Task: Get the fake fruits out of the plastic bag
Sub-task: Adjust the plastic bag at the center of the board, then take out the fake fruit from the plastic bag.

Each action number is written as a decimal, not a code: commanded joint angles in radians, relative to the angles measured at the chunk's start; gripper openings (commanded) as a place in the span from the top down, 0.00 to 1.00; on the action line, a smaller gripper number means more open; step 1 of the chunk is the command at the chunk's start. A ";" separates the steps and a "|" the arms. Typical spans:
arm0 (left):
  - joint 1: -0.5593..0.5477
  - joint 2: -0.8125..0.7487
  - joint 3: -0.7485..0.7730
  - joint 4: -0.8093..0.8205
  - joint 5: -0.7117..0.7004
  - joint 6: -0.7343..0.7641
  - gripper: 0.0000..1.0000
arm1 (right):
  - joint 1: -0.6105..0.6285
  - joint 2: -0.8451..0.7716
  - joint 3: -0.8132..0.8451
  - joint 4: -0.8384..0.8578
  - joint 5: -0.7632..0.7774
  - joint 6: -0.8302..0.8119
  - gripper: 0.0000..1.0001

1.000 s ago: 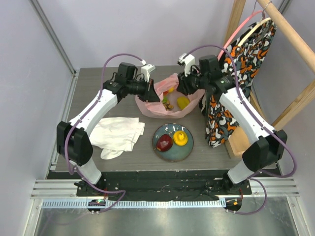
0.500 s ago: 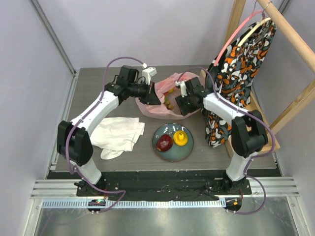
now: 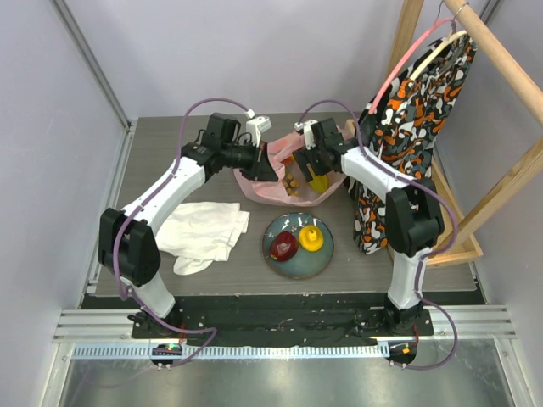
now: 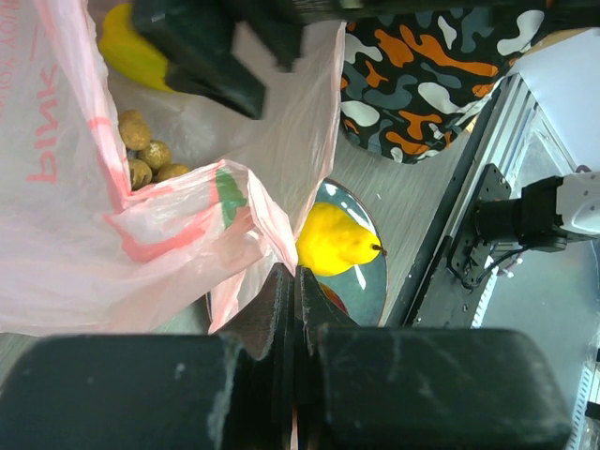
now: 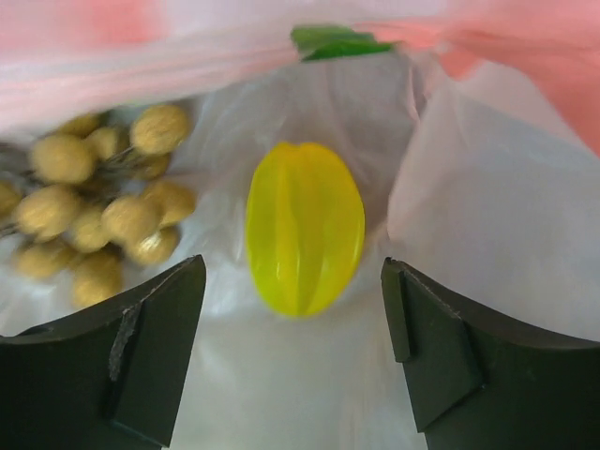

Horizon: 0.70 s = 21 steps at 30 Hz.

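The pink plastic bag (image 3: 273,188) lies at the table's back centre with its mouth held open. My left gripper (image 3: 270,168) is shut on the bag's near edge (image 4: 246,220) and holds it up; its jaws (image 4: 298,281) are pressed together. My right gripper (image 3: 305,165) is open inside the bag's mouth, its jaws (image 5: 293,274) on either side of a yellow ribbed fruit (image 5: 305,228) without touching it. A bunch of brownish-yellow longans (image 5: 103,202) lies left of that fruit, still in the bag. A dark red apple (image 3: 282,246) and a yellow pear (image 3: 310,237) sit on the blue-green plate (image 3: 297,266).
A white cloth (image 3: 204,233) lies at the front left of the table. An orange-black patterned fabric (image 3: 407,110) hangs on a wooden frame (image 3: 501,178) at the right, close to my right arm. The plate stands just in front of the bag.
My right arm has folded down and its gripper has moved down into the bag's mouth, over the yellow fruit. My left gripper has kept hold of the bag's edge.
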 commanded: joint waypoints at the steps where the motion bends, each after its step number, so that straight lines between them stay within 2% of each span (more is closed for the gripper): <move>1: -0.006 -0.040 0.036 0.014 0.011 0.013 1.00 | -0.003 0.112 0.115 0.004 0.019 -0.067 0.17; 6: -0.005 -0.047 0.033 0.006 0.008 0.020 1.00 | -0.005 0.186 0.167 -0.002 0.037 -0.093 0.21; 9: -0.006 -0.049 0.028 0.006 0.010 0.021 1.00 | -0.003 0.192 0.166 -0.002 0.028 -0.120 0.33; 13: -0.006 -0.047 0.025 0.008 0.010 0.024 1.00 | -0.003 0.165 0.164 -0.022 -0.004 -0.166 0.63; 15: -0.006 -0.044 0.025 0.011 0.010 0.023 1.00 | -0.002 0.116 0.179 -0.046 -0.032 -0.166 0.70; 16: -0.006 -0.043 0.026 0.011 0.008 0.024 1.00 | -0.002 0.093 0.187 -0.056 -0.043 -0.168 0.71; 21: -0.006 -0.027 0.039 0.017 0.010 0.017 1.00 | 0.010 -0.172 0.178 -0.132 -0.297 -0.162 0.73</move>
